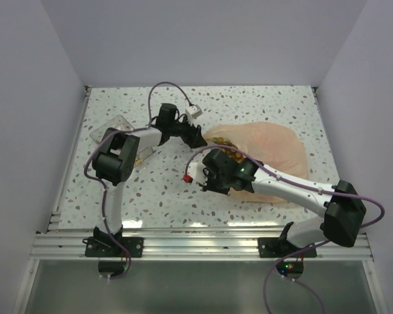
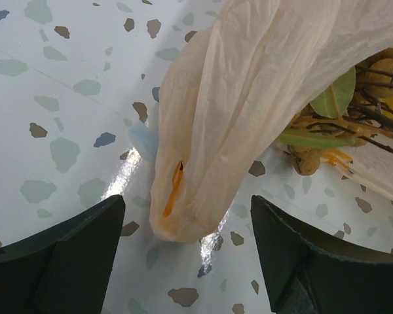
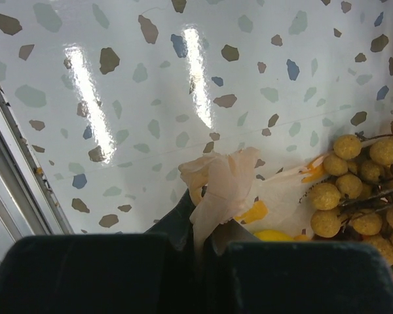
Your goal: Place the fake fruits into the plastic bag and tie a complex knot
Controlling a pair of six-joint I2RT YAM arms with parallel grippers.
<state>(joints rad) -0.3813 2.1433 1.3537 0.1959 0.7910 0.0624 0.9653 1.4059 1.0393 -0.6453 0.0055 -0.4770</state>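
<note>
One clear rectangular plastic tray (image 1: 112,133) sits at the left of the speckled white terrazzo table (image 1: 150,196), which is walled in pale grey. There are two arms. The left gripper (image 2: 188,216) is spread wide, with a fold of the single thin peach-orange plastic bag (image 2: 236,111) loose between its fingers. The right gripper (image 3: 200,252) is pinched on a strip of that bag, which lies right of centre. One tan-brown grape cluster (image 3: 360,190) and one yellow fruit piece (image 3: 275,234) lie in the bag's mouth.
</note>
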